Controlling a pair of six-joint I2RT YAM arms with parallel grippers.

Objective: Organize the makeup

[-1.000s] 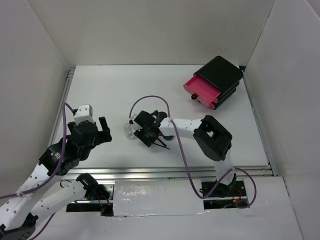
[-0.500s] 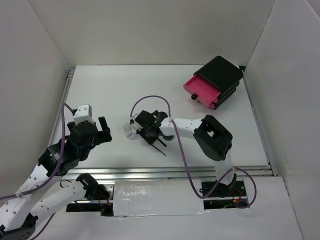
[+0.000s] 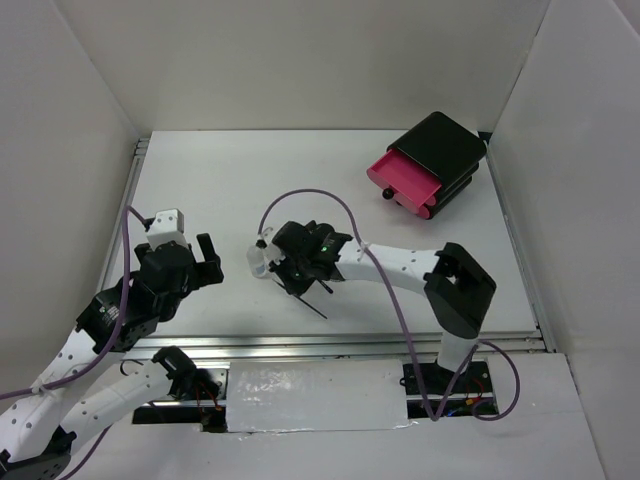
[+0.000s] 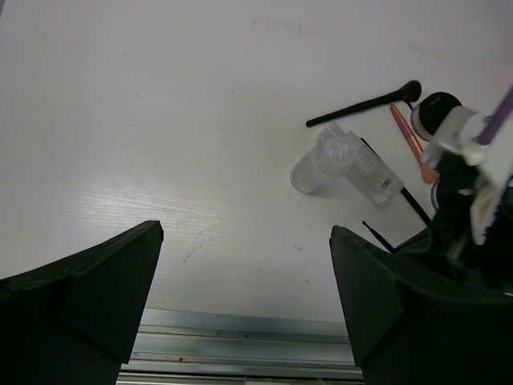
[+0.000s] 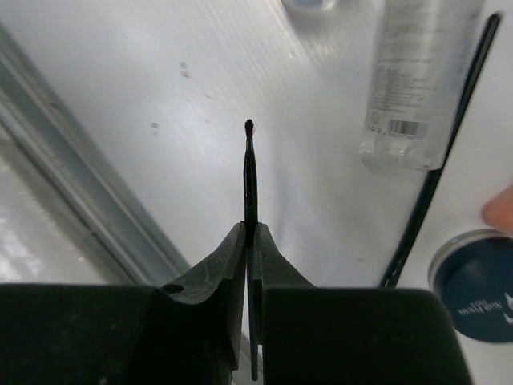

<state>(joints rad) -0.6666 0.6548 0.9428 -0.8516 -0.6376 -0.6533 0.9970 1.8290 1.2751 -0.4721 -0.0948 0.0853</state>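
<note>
My right gripper [image 3: 298,276] [image 5: 251,233] is shut on a thin black pencil [image 5: 250,172], whose free end sticks out toward the near edge [image 3: 318,308]. Beside it lie a clear tube [image 5: 413,80] [image 4: 365,170], a clear vial [image 4: 311,173] [image 3: 258,262], a long black brush [image 5: 437,184] [image 4: 365,104], a dark-blue compact with a white mark [image 5: 473,282], an orange-tipped stick [image 4: 409,136] and a black round compact [image 4: 439,112]. My left gripper [image 3: 205,262] [image 4: 244,273] is open and empty, left of the pile.
A black box [image 3: 440,150] with pink drawers stands at the back right, its top drawer [image 3: 400,180] pulled open. A metal rail [image 4: 240,337] [image 5: 80,200] runs along the table's near edge. White walls enclose the table.
My right arm's elbow has swung to the right and its gripper has shifted slightly left. The pencil in it now points more toward the near edge. The left arm has not moved.
</note>
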